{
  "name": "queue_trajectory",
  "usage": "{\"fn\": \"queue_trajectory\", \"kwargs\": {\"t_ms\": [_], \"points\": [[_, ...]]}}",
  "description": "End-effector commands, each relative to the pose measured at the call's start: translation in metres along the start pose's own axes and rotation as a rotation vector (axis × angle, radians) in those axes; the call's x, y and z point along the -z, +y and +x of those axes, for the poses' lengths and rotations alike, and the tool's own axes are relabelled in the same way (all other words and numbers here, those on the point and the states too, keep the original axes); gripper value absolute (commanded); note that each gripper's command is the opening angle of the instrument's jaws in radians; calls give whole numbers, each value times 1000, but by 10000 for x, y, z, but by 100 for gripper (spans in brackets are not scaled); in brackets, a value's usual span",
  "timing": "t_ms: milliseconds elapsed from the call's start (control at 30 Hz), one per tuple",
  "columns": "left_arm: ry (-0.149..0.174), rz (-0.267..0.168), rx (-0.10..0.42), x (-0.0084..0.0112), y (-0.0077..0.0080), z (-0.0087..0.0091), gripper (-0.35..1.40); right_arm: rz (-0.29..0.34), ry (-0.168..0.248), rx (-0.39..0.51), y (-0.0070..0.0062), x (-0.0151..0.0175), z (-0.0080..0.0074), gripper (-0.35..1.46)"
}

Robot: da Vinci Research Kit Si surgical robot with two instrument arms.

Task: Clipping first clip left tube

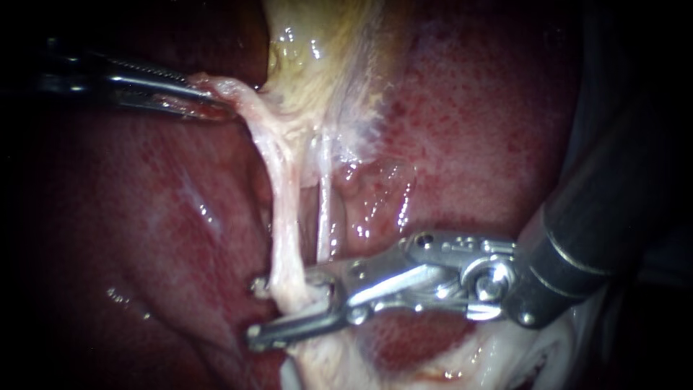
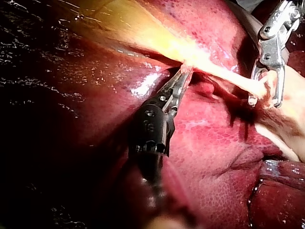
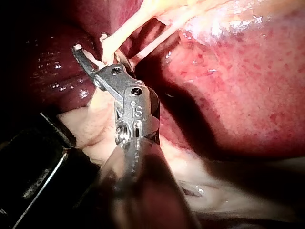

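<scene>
Two pale tubes run down from the yellowish gallbladder [image 1: 317, 43]: the thicker left tube [image 1: 283, 217] and the thinner right tube [image 1: 325, 217]. My right instrument [image 1: 254, 309] comes in from the right. Its jaws stand open astride the lower left tube, one jaw tip on each side, with a gap still showing. The right wrist view shows the same jaws [image 3: 90, 43] hooked around the left tube [image 3: 113, 40]. My left instrument [image 1: 216, 101] is shut on a pale tissue strand [image 1: 234, 94] at the gallbladder's neck and holds it taut to the left. In the left wrist view its jaws [image 2: 185, 71] pinch that strand.
Dark red liver [image 1: 469, 108] surrounds the tubes on both sides. Whitish tissue [image 1: 339, 361] lies below the right instrument's jaws. The right instrument's dark shaft [image 1: 599, 224] fills the right side. In the left wrist view my right instrument [image 2: 264, 98] sits ahead of and beside the left one.
</scene>
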Motion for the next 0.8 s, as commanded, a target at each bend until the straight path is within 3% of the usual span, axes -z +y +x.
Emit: {"fn": "queue_trajectory", "kwargs": {"t_ms": [33,167,300,467,800], "points": [[0,0,0,0,0,0,-35,2,-2,-6,0,0,0,16],[0,0,0,0,-1,0,-35,6,-4,-41,1,1,-1,-2],[0,0,-1,0,-1,-1,-35,6,-4,-70,3,4,-3,-35],[0,0,-1,-1,-2,-1,-35,2,-2,-111,5,6,-4,-35],[0,1,-1,-1,-5,-1,-35,-2,4,-112,7,7,-3,-35]]}}
